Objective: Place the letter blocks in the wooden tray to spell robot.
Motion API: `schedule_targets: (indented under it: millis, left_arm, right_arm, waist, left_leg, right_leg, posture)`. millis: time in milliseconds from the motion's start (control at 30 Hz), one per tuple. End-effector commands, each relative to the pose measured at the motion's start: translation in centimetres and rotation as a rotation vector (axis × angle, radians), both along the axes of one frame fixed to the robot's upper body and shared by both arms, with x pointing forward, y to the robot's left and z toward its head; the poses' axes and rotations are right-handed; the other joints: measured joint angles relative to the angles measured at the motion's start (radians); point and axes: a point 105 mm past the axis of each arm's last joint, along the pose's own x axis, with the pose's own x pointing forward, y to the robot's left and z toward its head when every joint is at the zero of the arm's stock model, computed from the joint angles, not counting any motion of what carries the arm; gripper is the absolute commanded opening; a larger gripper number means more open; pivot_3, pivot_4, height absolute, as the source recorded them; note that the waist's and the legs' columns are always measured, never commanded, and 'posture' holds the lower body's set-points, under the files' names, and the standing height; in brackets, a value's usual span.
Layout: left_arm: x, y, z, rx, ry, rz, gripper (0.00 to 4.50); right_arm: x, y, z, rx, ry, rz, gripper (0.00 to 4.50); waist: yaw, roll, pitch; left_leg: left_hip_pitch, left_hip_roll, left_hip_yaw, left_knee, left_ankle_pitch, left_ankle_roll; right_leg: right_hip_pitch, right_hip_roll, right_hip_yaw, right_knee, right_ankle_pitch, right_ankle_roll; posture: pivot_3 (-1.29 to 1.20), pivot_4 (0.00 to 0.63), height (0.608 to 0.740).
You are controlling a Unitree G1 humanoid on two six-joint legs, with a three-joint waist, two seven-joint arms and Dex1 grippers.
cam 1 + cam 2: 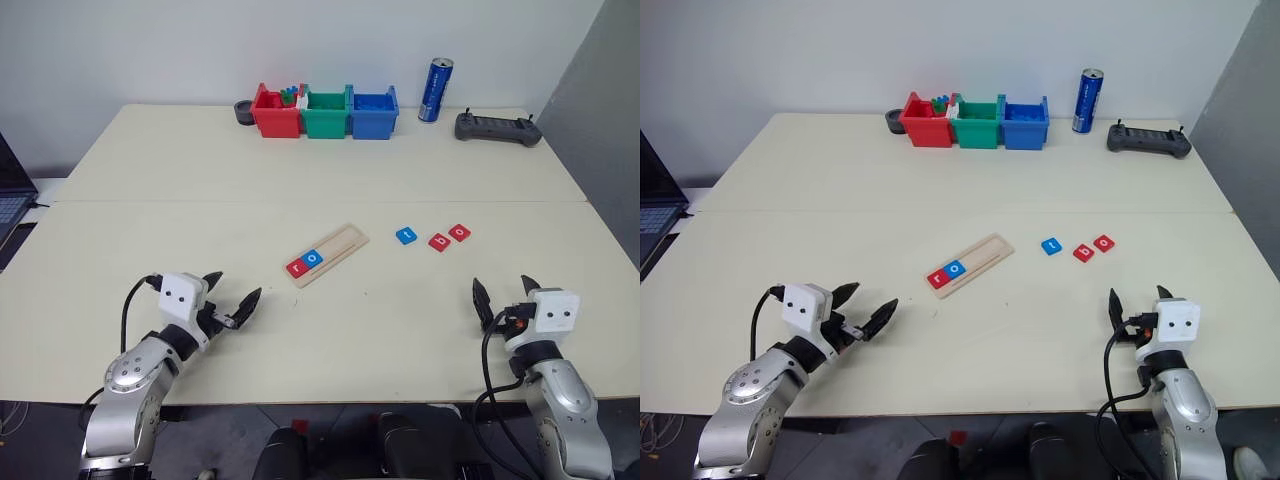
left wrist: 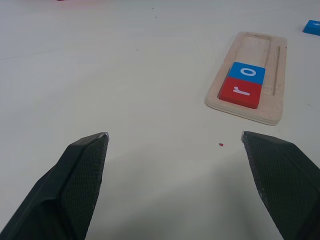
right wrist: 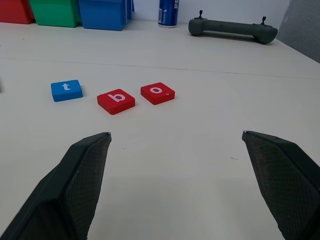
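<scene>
The wooden tray lies slanted at mid-table. A red "r" block and a blue "o" block sit at its near-left end. To its right, three loose blocks rest on the table: blue "t", red "b" and red "o". My left gripper hovers open near the front left, short of the tray. At the front right, my right gripper is open too, well short of the loose blocks. Neither holds anything.
Red, green and blue bins line the far edge, with a blue can and a grey controller to their right. A laptop sits off the left edge.
</scene>
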Motion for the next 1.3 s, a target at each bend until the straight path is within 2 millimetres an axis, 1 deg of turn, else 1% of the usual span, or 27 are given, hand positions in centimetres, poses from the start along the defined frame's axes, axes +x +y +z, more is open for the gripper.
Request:
schedule_targets:
  millis: [33,100,200,367,467,533,700,833,900,1000,1133,1200,1300]
  left_arm:
    - [0.3,0.0,1.9,0.001,-0.087,-0.004,4.50]
    - [0.5,0.3,1.8,0.031,-0.081,0.008,4.50]
    - [0.7,0.5,1.6,0.031,-0.072,0.014,4.50]
    - [0.7,0.4,1.9,0.026,-0.084,0.008,4.50]
    - [1.0,0.6,3.0,-0.032,-0.134,-0.006,4.50]
    - [1.0,0.7,3.4,-0.065,-0.143,-0.024,4.50]
    - [1.0,-0.1,3.4,-0.054,-0.123,-0.100,4.50]
    - [0.7,-1.3,3.0,-0.079,-0.060,-0.201,4.50]
    - [0.9,-2.0,2.8,-0.055,-0.031,-0.237,4.50]
    - [1.7,-3.0,2.8,-0.047,-0.006,-0.275,4.50]
    - [2.7,-4.1,2.3,0.006,0.036,-0.315,4.50]
    - [3.2,-4.7,2.1,0.017,0.048,-0.340,4.50]
    - [4.3,-5.4,1.6,0.046,0.070,-0.338,4.50]
  right_arm:
    - [0.1,0.0,1.3,-0.010,-0.054,0.013,4.47]
    - [0.1,0.0,1.3,-0.011,-0.054,0.015,4.47]
    - [0.1,0.0,1.3,-0.014,-0.052,0.018,4.47]
    - [0.1,0.1,1.3,-0.014,-0.049,0.022,4.47]
    - [0.2,0.5,1.3,-0.020,-0.047,0.038,4.47]
    - [0.4,0.7,1.5,-0.023,-0.052,0.047,4.47]
    - [0.8,0.9,1.8,-0.024,-0.063,0.049,4.47]
    - [0.7,1.2,1.8,-0.020,-0.059,0.070,4.47]
    - [0.4,2.3,1.8,-0.016,-0.044,0.156,4.47]
    - [-0.3,5.2,2.0,0.001,0.006,0.377,4.47]
    - [-2.5,9.3,2.6,-0.050,0.101,0.730,4.47]
    - [-3.4,10.6,3.2,-0.084,0.138,0.855,4.47]
    - [-4.1,11.6,4.2,-0.116,0.165,0.965,4.47]
  waist:
    - [0.000,0.000,0.000]
    - [0.000,0.000,0.000]
    - [0.000,0.000,0.000]
    - [0.000,0.000,0.000]
    - [0.000,0.000,0.000]
    - [0.000,0.000,0.000]
    - [0.000,0.000,0.000]
    - [-0.001,0.000,0.000]
    - [-0.001,0.000,0.000]
    - [-0.001,0.000,0.000]
    - [0.000,0.000,0.000]
    - [-0.001,0.000,0.000]
    - [-0.001,0.000,0.000]
  left_leg:
    - [0.000,0.000,0.000,0.000,0.000,0.000]
    - [0.000,0.000,0.000,0.000,0.000,0.000]
    - [0.000,0.000,0.000,0.000,0.000,0.000]
    - [0.000,0.000,0.000,0.000,0.000,0.000]
    - [0.000,0.000,0.000,0.000,0.000,0.000]
    - [0.000,0.000,0.000,0.000,0.000,0.000]
    - [0.000,0.000,0.000,0.000,0.000,0.000]
    - [0.000,0.000,0.000,0.000,0.000,0.000]
    - [0.000,0.000,0.000,0.000,0.000,0.000]
    - [0.000,0.000,0.000,0.000,0.000,0.000]
    - [0.000,0.000,0.000,0.001,0.000,0.000]
    - [0.000,0.000,-0.001,0.000,0.000,0.000]
    - [0.000,0.000,-0.002,0.001,0.000,0.000]
  right_leg:
    - [0.000,0.000,0.000,0.000,0.000,0.000]
    - [0.000,0.000,0.000,0.000,0.000,0.000]
    - [0.000,0.000,0.000,0.000,0.000,0.000]
    - [0.000,0.000,0.000,0.000,0.000,0.000]
    - [0.000,0.000,0.000,0.000,0.000,0.000]
    - [0.000,0.000,0.000,0.000,0.000,0.000]
    - [0.000,0.000,0.000,0.000,0.000,0.000]
    - [0.000,0.000,0.000,0.000,0.000,0.000]
    - [0.000,0.000,0.000,0.000,0.000,0.000]
    - [0.000,0.000,0.000,0.000,0.000,0.000]
    - [0.000,0.000,0.000,0.000,0.000,0.000]
    - [0.000,0.000,-0.001,0.000,0.000,0.000]
    - [0.000,0.001,-0.001,0.000,0.000,0.000]
  posture:
    - [0.00,0.150,0.740]
    - [0.00,0.150,0.740]
    - [0.00,0.150,0.740]
    - [0.00,0.150,0.740]
    - [0.00,0.150,0.740]
    - [0.00,0.150,0.740]
    - [0.00,0.150,0.740]
    - [0.00,0.150,0.740]
    - [0.00,0.150,0.740]
    - [0.00,0.150,0.740]
    - [0.00,0.150,0.740]
    - [0.00,0.150,0.740]
    - [0.00,0.150,0.740]
